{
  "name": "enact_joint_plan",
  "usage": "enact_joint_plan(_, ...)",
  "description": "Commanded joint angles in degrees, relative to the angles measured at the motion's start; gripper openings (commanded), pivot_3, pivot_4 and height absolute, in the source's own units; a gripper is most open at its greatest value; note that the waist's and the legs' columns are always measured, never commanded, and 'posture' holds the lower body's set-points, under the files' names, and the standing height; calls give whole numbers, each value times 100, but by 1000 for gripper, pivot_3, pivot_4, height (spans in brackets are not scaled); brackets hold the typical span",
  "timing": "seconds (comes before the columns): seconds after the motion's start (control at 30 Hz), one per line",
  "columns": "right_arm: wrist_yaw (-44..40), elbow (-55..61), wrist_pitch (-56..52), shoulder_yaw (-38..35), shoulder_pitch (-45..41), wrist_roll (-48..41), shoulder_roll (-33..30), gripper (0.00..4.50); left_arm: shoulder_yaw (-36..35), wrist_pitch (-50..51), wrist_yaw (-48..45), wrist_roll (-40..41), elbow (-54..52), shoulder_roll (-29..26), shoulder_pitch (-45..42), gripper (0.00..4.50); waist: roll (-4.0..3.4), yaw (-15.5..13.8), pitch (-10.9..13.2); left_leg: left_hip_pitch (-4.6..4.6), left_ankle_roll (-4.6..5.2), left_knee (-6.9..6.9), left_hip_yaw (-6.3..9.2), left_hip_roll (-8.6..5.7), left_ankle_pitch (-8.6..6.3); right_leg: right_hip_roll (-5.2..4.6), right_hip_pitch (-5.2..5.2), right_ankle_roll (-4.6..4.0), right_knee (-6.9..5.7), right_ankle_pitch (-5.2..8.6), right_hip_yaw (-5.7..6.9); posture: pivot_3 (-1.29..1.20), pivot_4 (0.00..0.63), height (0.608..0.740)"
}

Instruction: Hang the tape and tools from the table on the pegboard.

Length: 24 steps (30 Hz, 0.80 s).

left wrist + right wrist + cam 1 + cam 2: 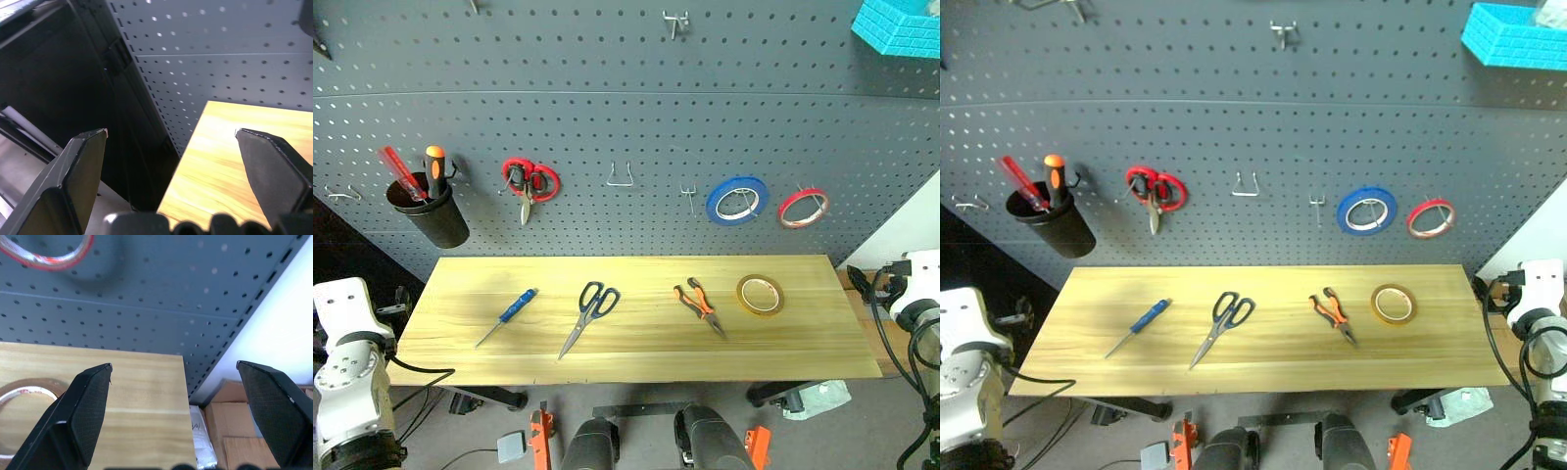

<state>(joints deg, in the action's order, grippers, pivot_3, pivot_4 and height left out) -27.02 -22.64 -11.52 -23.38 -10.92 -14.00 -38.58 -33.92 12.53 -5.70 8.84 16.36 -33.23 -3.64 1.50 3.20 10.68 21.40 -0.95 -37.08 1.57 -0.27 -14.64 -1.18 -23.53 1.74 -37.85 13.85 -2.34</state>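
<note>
White arm housings with black cables; each hand (171,142) has wedge-shaped black fingers.

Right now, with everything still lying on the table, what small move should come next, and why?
Probably swing the right gripper inward over the tape. Both grippers are open and empty, and the tape lies flat near the table's right end, with the pliers just left of it.

black cup (435,217), red-handled scissors (530,182), blue tape roll (736,200), red tape roll (803,208), turquoise bin (898,26)
</note>
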Motion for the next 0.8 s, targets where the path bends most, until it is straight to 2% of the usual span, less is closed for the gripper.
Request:
enact_joint_plan(0.03,-2,107,174,-66,-75,30,-132,4439,32,-80,-17,-64,-246,-122,65,4500,0,5,0,-1,0,0,-2,0,0,0,0,0,0,0,-1,-54,147,740)
enact_joint_plan(0.4,-397,583,172,245,266,65,-99,4439,93,130,-121,45,-451,-62,146,4500,4,2,-2,-8,0,2,-4,2,0,0,1,6,0,0,-10,-53,156,740)
enact_joint_plan(0.53,-1077,1553,-433,535,713,-336,-56,4439,561,71,-738,128,-917,-5,263,4500,6,2,-3,-7,0,3,0,3,0,0,2,12,1,4,-9,-51,162,740)
enact_joint_plan(0.67,-1497,2751,-871,708,1150,-719,-96,4439,735,532,-1384,855,-1858,226,396,4500,9,-5,0,-7,0,0,7,4,0,-2,3,15,0,5,-12,-71,175,740)
enact_joint_plan(0.8,-1634,3566,-1100,824,1407,-920,-44,4439,1196,549,-2089,873,-2396,3,623,4500,12,6,2,-8,-1,3,10,7,-1,1,2,15,2,6,-10,-78,182,740)
